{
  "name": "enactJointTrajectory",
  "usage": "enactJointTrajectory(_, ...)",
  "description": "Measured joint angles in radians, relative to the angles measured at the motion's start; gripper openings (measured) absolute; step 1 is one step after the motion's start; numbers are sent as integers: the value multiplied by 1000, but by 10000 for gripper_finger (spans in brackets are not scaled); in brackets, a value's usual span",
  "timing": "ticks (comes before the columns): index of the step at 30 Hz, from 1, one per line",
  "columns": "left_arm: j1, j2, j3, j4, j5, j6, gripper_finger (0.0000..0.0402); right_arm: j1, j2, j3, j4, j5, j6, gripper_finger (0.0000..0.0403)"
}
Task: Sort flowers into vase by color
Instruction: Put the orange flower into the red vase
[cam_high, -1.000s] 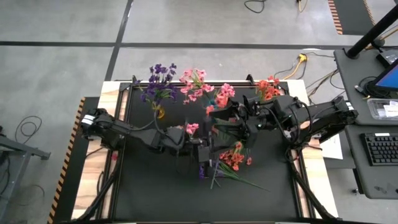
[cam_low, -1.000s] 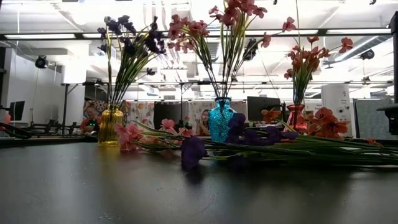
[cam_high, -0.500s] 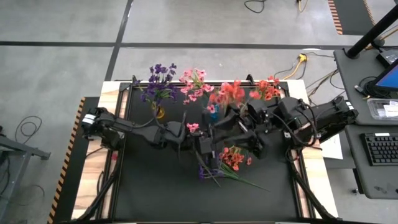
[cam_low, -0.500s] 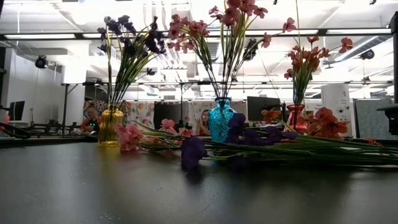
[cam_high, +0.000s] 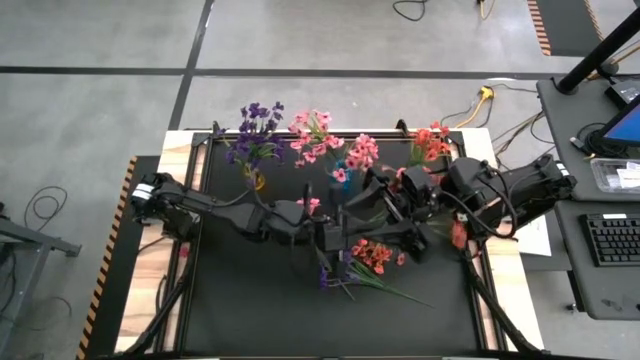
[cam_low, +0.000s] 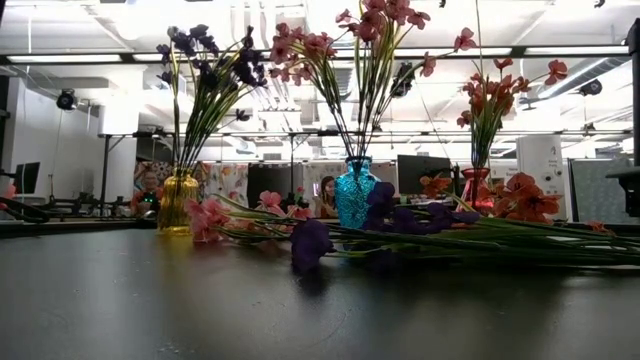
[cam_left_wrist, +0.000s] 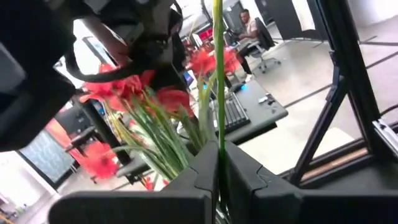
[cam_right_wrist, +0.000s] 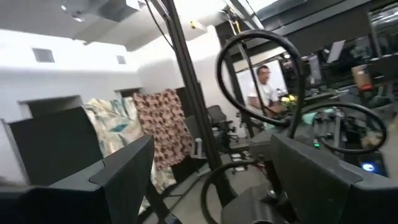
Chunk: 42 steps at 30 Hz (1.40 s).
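Note:
My left gripper (cam_left_wrist: 218, 163) reaches level over the mat's middle (cam_high: 333, 240), shut on a coral-red flower's green stem (cam_left_wrist: 218, 74). That flower's blossoms (cam_left_wrist: 127, 87) and leaves fan out beyond the fingers. My right gripper (cam_right_wrist: 211, 155) hangs open and holds nothing, high over the middle (cam_high: 372, 200). At the far edge, purple flowers stand in a yellow vase (cam_low: 178, 203), pink ones in a blue vase (cam_low: 355, 192) and coral ones in a red vase (cam_low: 475, 185). More flowers (cam_high: 365, 262) lie on the mat. My left gripper pinches the thin green stem (cam_left_wrist: 218, 138) between its two fingertips. The fingers come level from the table's left. The stem runs on past the fingertips, and its blossoms are held clear of the mat. In the high view the arms hide the place of contact.
Pink (cam_low: 205, 215), purple (cam_low: 310, 240) and coral (cam_low: 525, 195) sprigs lie across the black mat's middle, stems overlapping. Both arms cross above that pile. The mat's near half (cam_high: 300, 320) lies bare. A desk with a keyboard (cam_high: 610, 240) stands to the right of the table.
My right gripper has turned and tipped at the wrist over the mat's middle. Half a second ago a blur of coral-red blossoms showed over the far middle by the blue vase. It is gone from there, and a coral blossom now shows beside the right arm.

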Motion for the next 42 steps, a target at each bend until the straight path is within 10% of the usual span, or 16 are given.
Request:
enactJointTrajectory(23,-10,9,-20,-55,-5,-153,5,0,-36,-1,-134,124,-139,306)
enactJointTrajectory(42,-20,9,-18,-345,-7,-274,190,0,-37,0,-634,490,-248,286)
